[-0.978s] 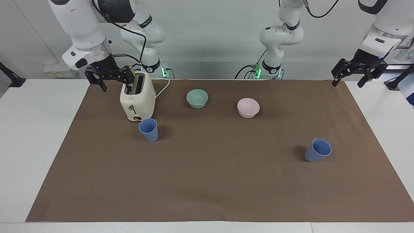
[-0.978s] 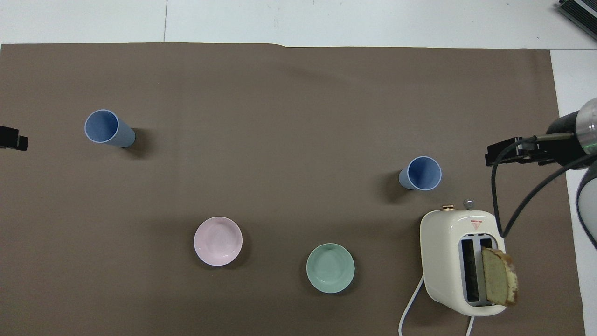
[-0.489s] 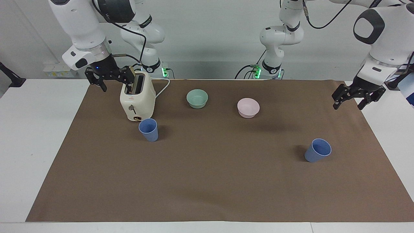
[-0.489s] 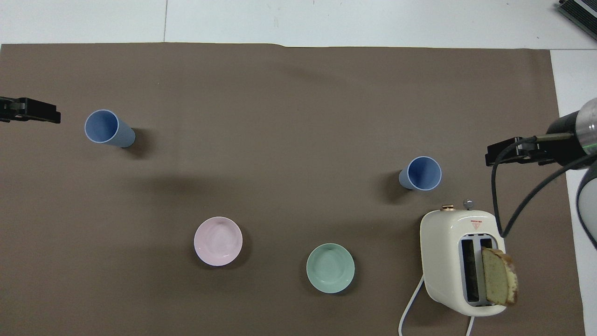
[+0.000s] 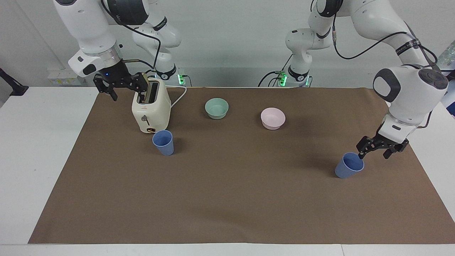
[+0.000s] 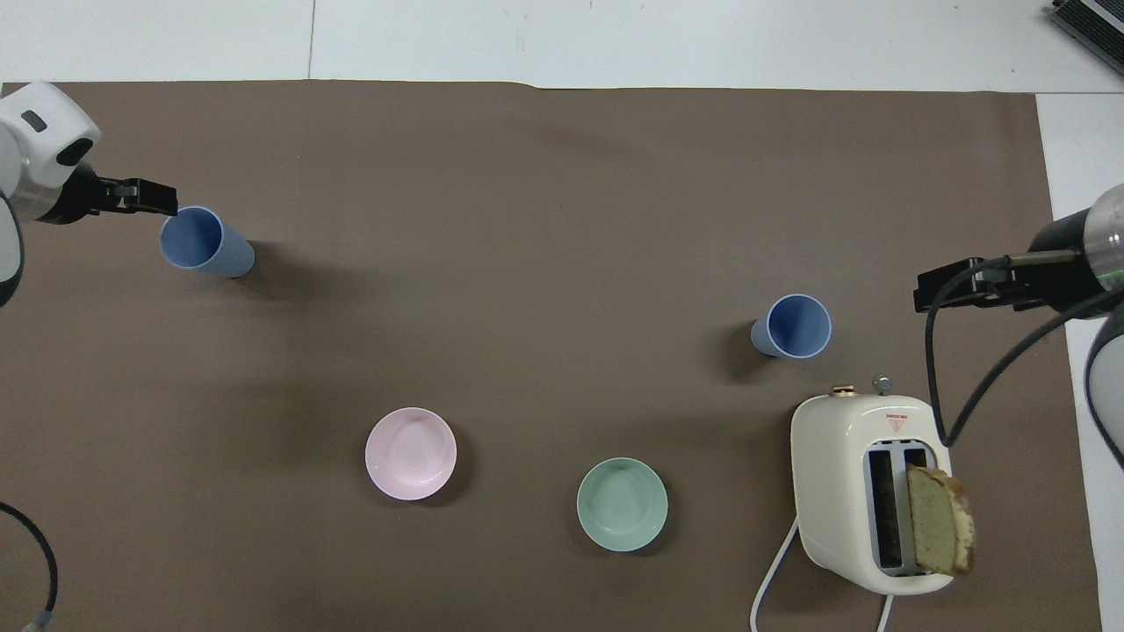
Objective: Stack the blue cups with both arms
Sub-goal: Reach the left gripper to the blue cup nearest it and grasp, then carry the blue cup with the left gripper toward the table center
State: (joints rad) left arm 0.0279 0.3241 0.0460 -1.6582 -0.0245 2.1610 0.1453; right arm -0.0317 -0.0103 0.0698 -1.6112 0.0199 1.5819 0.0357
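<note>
Two blue cups stand upright and apart on the brown mat. One cup [image 5: 164, 142] [image 6: 793, 326] stands just farther from the robots than the toaster. The other cup [image 5: 349, 165] [image 6: 204, 241] stands toward the left arm's end. My left gripper [image 5: 374, 153] [image 6: 145, 197] is open and low beside this cup's rim, one fingertip close to it; I cannot tell if it touches. My right gripper [image 5: 126, 89] [image 6: 961, 290] is open and empty, up in the air beside the toaster's top, and that arm waits.
A cream toaster [image 5: 151, 106] [image 6: 865, 491] holds a bread slice [image 6: 940, 522], its cord trailing toward the robots. A mint-green bowl [image 5: 217, 108] [image 6: 622, 504] and a pink bowl [image 5: 272, 118] [image 6: 410, 454] sit nearer to the robots than the cups.
My left arm has swung out from the table's edge and come down to the cup at its end. The right arm and both cups have not moved.
</note>
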